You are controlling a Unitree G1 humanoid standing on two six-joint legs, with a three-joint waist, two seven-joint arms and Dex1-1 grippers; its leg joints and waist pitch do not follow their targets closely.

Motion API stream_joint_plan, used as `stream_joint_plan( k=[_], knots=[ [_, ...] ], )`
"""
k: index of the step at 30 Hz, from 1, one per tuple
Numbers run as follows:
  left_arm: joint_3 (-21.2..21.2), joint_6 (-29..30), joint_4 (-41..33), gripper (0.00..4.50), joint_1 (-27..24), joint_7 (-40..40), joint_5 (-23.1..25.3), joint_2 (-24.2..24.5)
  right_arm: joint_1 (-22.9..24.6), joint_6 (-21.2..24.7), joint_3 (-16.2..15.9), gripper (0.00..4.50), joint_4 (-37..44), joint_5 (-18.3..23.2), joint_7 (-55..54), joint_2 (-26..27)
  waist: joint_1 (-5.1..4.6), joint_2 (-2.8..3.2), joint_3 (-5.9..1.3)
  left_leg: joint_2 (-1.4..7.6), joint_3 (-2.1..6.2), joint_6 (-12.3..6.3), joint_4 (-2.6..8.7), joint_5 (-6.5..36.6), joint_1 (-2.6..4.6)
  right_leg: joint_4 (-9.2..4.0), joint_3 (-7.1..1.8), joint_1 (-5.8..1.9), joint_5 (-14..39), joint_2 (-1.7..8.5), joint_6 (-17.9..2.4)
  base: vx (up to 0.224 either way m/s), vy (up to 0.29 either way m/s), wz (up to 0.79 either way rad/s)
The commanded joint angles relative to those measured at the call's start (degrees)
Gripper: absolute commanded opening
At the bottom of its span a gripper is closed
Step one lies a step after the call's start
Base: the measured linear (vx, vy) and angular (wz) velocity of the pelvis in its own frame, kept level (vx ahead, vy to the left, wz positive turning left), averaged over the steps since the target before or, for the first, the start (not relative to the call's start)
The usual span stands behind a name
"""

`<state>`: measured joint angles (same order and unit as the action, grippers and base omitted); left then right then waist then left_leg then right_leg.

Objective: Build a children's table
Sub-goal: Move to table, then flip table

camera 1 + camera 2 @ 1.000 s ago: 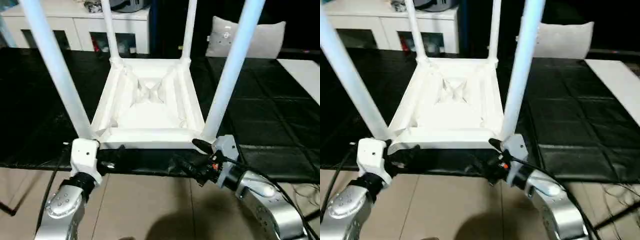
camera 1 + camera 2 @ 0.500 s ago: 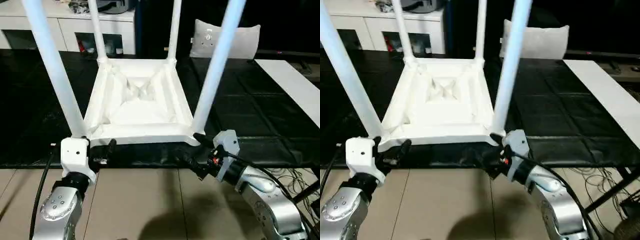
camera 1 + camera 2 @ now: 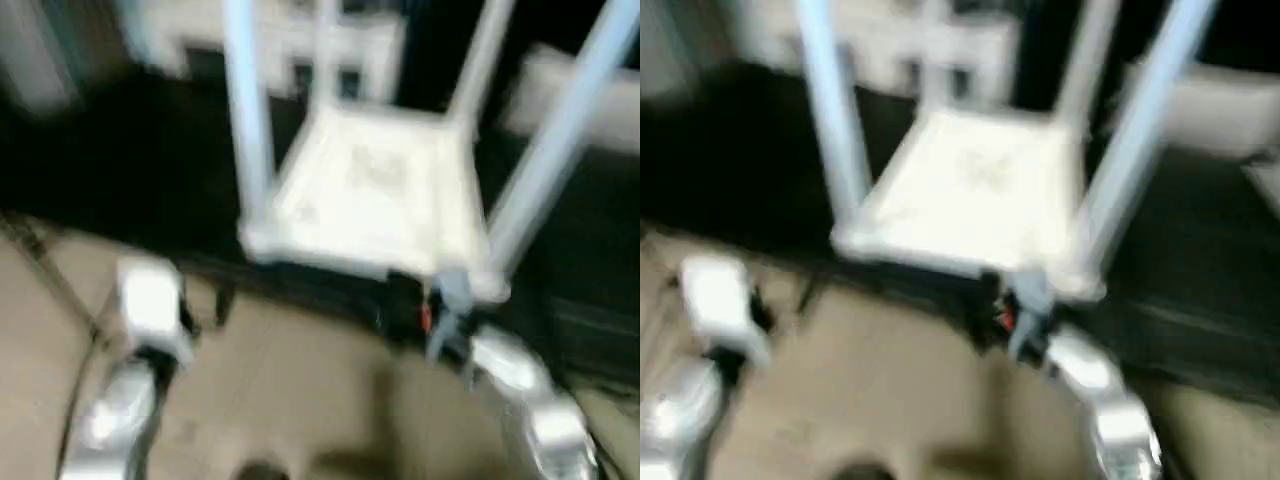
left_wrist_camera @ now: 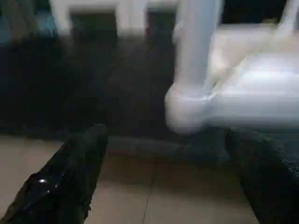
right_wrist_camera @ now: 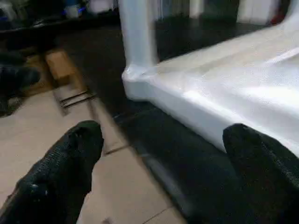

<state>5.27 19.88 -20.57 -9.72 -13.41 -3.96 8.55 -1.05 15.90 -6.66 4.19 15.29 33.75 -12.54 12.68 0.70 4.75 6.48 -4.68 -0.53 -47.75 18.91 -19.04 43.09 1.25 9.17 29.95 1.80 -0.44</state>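
Basically, the children's table (image 3: 375,190) sits upside down on the black mat (image 3: 730,160), 4 legs up, just ahead of both grippers. Left gripper (image 4: 163,186) has fingers spread wide, empty, facing a near corner socket (image 4: 187,109). Right gripper (image 5: 159,172) is spread too, empty, beside the other near corner (image 5: 138,79). Likely light, stiff, slick plastic; grab the rim beside the corners, not the tall legs.

Black mat (image 3: 120,170) on table (image 3: 290,400); upturned tabletop (image 3: 375,185) on mat.

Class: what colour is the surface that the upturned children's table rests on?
Black, seen best in the right wrist view.
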Motion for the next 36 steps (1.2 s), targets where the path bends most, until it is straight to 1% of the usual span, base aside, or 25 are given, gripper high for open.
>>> stream_joint_plan(
  k=[1,2,3,4,5,6,7,8,9,10,11,12,13,14,16,17,18,19,20,21,24,25,27,29,36],
  knots=[
    [0.2,0.3,-0.9,4.41,2.2,0.1,0.1,0.9,-1.1,-0.2,0.0,4.5,0.6,-0.1,0.3,-0.3,3.26,0.0,-0.58,0.67,1.09,-0.94,5.54,9.4,-0.63,-17.06,-12.68,-2.8,30.0,6.4,-15.7,0.161,0.073,0.32],
    [0.2,0.3,-0.9,4.41,2.2,0.1,0.1,0.9,-1.1,-0.2,0.0,4.5,0.6,-0.1,0.3,-0.3,3.89,0.39,-1.44,1.16,0.93,-0.81,9.25,8.2,1.49,-16.65,-11.54,-3.28,19.0,3.1,-13.7,0.193,0.043,0.45],
    [0.0,0.6,-0.8,4.41,2.3,-0.1,-0.1,1.4,-1.0,-1.0,0.2,4.5,0.4,-0.6,-0.3,-0.2,-1.13,1.73,-5.82,12.46,12.74,-16.03,17.02,-4.2,18.54,0.84,-0.54,10.93,-2.3,-2.41,4.6,0.224,0.053,0.31],
    [0.0,0.7,-0.8,4.41,2.4,-0.2,-0.2,1.5,-1.0,-1.1,0.3,4.5,0.4,-0.6,-0.4,-0.1,-1.52,1.75,-6.55,12.62,12.29,-17.1,14.94,-12.6,18.59,2.32,0.52,12.83,-0.9,-0.69,6.8,0.345,0.107,0.38],
    [-0.1,0.6,-0.6,4.41,2.5,-0.8,-0.7,1.7,-1.0,-1.1,0.6,4.5,0.3,-0.2,-0.5,0.1,-2.13,2.69,-6.84,11.21,9.8,-14.13,12.99,-30.2,17.07,4.06,1.46,17.58,-5.3,1.58,8.9,0.245,0.075,0.1],
    [0.1,0.3,-0.5,4.41,2.6,-1.5,-1.5,1.7,-1.1,-1.2,0.8,4.5,0.2,-0.1,-0.6,0.2,-2.87,2.92,-7.1,9.82,8.11,-12.82,12.89,-36.4,15.67,4.83,2.22,18.99,-9.0,1.79,9.1,0.049,0.102,0.13],
    [0.0,0.7,-0.4,4.41,2.6,-2.6,-2.2,2.2,-1.2,-1.3,1.0,4.5,0.0,0.0,-0.7,0.1,-4.44,1.41,-6.62,6.13,3.17,-8.83,13.44,-48.1,12.35,4.1,3.7,21.74,-22.4,1.56,5.3,-0.072,0.047,0.06],
    [0.0,0.9,-0.4,4.41,2.5,-3.4,-2.7,2.6,-1.3,-1.5,1.0,4.5,-0.2,-0.2,-0.8,0.2,-5.44,0.39,-6.01,4.75,1.85,-8.55,13.5,-53.5,11.29,1.98,3.43,22.48,-29.9,2.09,2.3,-0.225,0.087,0.11],
    [-0.1,1.1,-0.4,4.41,2.4,-3.9,-2.9,2.9,-1.3,-1.8,1.1,4.5,-0.3,-0.3,-0.8,0.2,-6.08,-1.95,-4.61,-2.34,-2.99,-8.8,12.12,-53.0,7.99,-6.56,2.93,20.14,-48.3,1.78,-4.7,-0.325,0.061,0.16],
    [-0.1,1.0,-0.3,4.41,2.4,-4.1,-3.0,3.0,-1.3,-1.9,1.1,4.5,-0.4,-0.4,-0.8,0.1,-5.7,-5.58,-5.18,-7.25,-4.88,-8.76,8.46,-30.6,3.75,-10.95,-3.54,12.55,-55.3,5.77,-5.2,-0.325,0.061,0.16],
    [-0.1,0.3,-0.1,4.41,2.3,-5.7,-3.9,3.7,-1.1,-2.6,0.9,4.5,-0.5,-0.4,-0.5,0.0,-5.3,-7.55,-4.85,-5.94,-2.74,-6.92,7.58,-16.7,2.53,-13.21,-6.55,10.05,-48.9,9.69,-7.5,-0.09,0.035,0.44],
    [0.0,0.0,0.1,4.41,2.1,-6.4,-4.5,4.0,-0.9,-2.8,0.9,4.5,-0.4,-0.4,-0.4,-0.1,-5.05,-5.05,-5.24,-1.79,1.84,-1.71,2.84,-11.0,0.37,-12.92,-12.06,8.96,-56.0,16.64,-24.8,0.154,0.015,0.29],
    [0.3,-0.9,0.4,4.41,1.8,-7.3,-5.1,4.3,-0.7,-3.0,0.9,4.5,-0.2,-0.3,-0.2,-0.2,-4.78,-5.17,-6.04,-0.16,3.1,3.4,4.72,-13.8,-1.09,-9.67,-8.63,7.66,-75.9,13.19,-28.8,0.154,0.015,0.29],
    [0.5,-1.6,0.5,4.41,1.5,-7.9,-5.8,4.5,-0.6,-3.2,1.0,4.5,0.0,-0.2,-0.1,-0.3,-4.53,-5.13,-5.95,-0.48,2.88,4.87,5.21,-13.9,-0.88,-10.5,-7.26,8.75,-82.0,11.62,-28.3,0.0,0.0,0.0],
    [0.7,-2.3,0.6,4.41,1.1,-8.3,-6.2,4.6,-0.4,-3.4,1.0,4.5,0.3,-0.3,0.0,-0.4,-5.07,-1.79,-5.15,1.2,3.34,5.82,8.26,-11.5,-0.68,-14.09,-3.9,12.64,-65.7,8.52,-27.0,-0.122,-0.068,0.16],
    [0.9,-2.5,0.6,4.41,0.9,-8.1,-6.1,4.6,-0.3,-3.5,1.0,4.5,0.4,-0.3,0.1,-0.5,-6.84,0.74,-5.11,2.25,1.84,7.84,13.78,-12.3,-1.94,-12.42,-0.5,12.24,-40.1,3.0,-19.9,-0.104,0.028,0.14],
    [1.2,-2.7,0.5,4.41,0.4,-8.3,-6.6,4.6,0.2,-3.6,0.8,4.5,1.0,-0.1,0.6,-0.9,-8.71,0.85,-5.56,5.63,1.68,4.29,15.33,-12.9,0.05,-10.89,1.2,14.61,-22.3,1.12,-11.4,-0.066,0.065,0.18],
    [1.2,-3.0,0.5,4.41,0.2,-8.8,-6.9,4.7,0.4,-3.4,0.7,4.5,1.3,0.0,0.7,-1.1,-8.92,1.09,-4.41,5.63,1.41,-0.25,15.87,-5.0,-0.58,-12.37,1.24,14.33,-10.8,2.08,-8.3,-0.066,0.065,0.18],
    [1.1,-3.1,0.5,4.41,0.2,-9.1,-7.2,4.8,0.5,-3.3,0.6,4.5,1.4,0.0,0.7,-1.2,-8.97,1.03,-3.98,5.36,1.0,-1.62,16.22,1.1,-0.52,-13.17,1.36,14.32,-5.9,2.2,-7.5,-0.077,0.031,0.22],
    [1.1,-3.2,0.5,4.41,0.2,-9.5,-7.4,4.8,0.6,-3.1,0.6,4.5,1.5,0.0,0.7,-1.3,-10.02,0.65,-2.93,4.94,0.44,-1.85,16.88,18.4,-0.01,-14.99,1.66,14.31,6.6,3.22,-5.7,-0.065,0.015,0.18],
    [0.4,-3.6,0.5,4.41,0.7,-13.1,-9.7,6.3,0.6,-3.0,0.5,4.5,1.3,-0.8,0.1,-1.6,-11.7,0.31,-2.31,4.61,-0.29,-0.03,17.68,26.8,0.98,-16.52,2.67,13.75,13.2,4.11,-2.5,-0.022,0.005,0.06],
    [0.3,-3.7,0.5,4.41,0.8,-13.4,-9.8,6.5,0.6,-3.0,0.6,4.5,1.3,-0.8,0.0,-1.6,-12.42,0.2,-2.5,4.64,-0.18,-0.1,17.97,25.8,0.66,-16.66,3.05,12.44,13.9,4.73,-1.2,0.0,0.0,0.0],
    [0.0,-3.1,1.0,4.41,2.1,-15.7,-11.2,7.9,0.4,-2.5,0.7,4.5,1.4,-1.4,-1.1,-1.6,-13.28,0.73,-2.72,4.6,-0.06,0.03,18.22,22.9,0.72,-17.05,3.44,11.35,12.1,5.62,-0.7,0.0,0.0,0.0],
    [-0.4,-1.3,2.1,4.41,4.4,-15.1,-10.1,8.6,0.3,-0.3,1.1,4.5,2.0,-2.0,-3.6,-1.1,-13.77,0.06,-3.22,4.42,-0.24,0.05,17.94,16.3,0.01,-16.78,3.13,10.49,9.6,6.35,-1.7,-0.004,-0.031,0.02],
    [-0.5,-2.7,4.6,4.41,7.3,-12.2,-9.6,6.6,1.5,0.3,0.1,4.5,3.8,-1.3,-3.5,-1.2,-13.33,-0.19,-3.88,3.88,-1.83,-0.87,17.15,5.9,0.09,-15.71,1.96,11.65,6.4,5.71,-6.6,0.012,-0.055,0.07]
  ],
)
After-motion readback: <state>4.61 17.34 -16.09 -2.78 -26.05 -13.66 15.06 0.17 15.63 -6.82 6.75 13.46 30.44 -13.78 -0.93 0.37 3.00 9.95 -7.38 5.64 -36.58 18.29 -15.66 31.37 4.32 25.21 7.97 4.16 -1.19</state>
